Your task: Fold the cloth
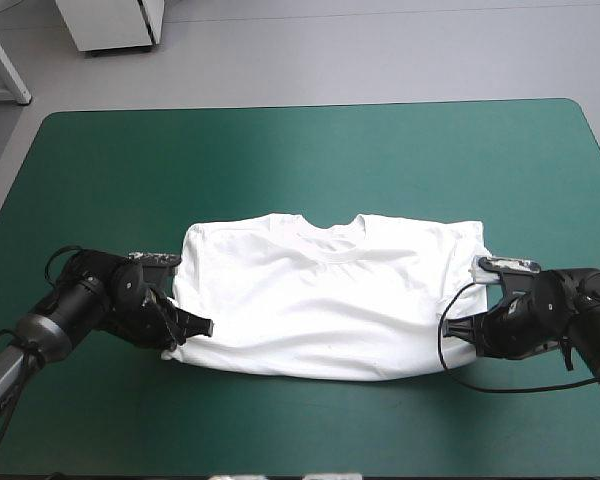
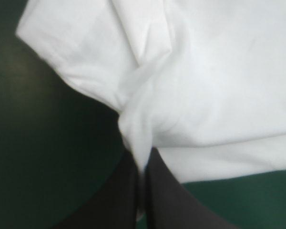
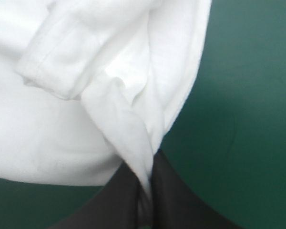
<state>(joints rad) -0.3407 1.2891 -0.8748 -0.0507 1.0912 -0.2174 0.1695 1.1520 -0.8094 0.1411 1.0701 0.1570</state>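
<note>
High view: the bench with the teal-green cover (image 1: 300, 150) carries the white short-sleeved fabric T-shirt (image 1: 320, 295), flat, centred, nearer the front edge, collar toward the far edge. The body looks short and the sleeves tucked in, so I'd judge one fold done and at least one more left. The left claw (image 1: 202, 327), two black fin fingers, is clenched on a pinch of cloth at the shirt's near left corner. The right claw (image 1: 452, 328) grips the near right corner likewise.
</note>
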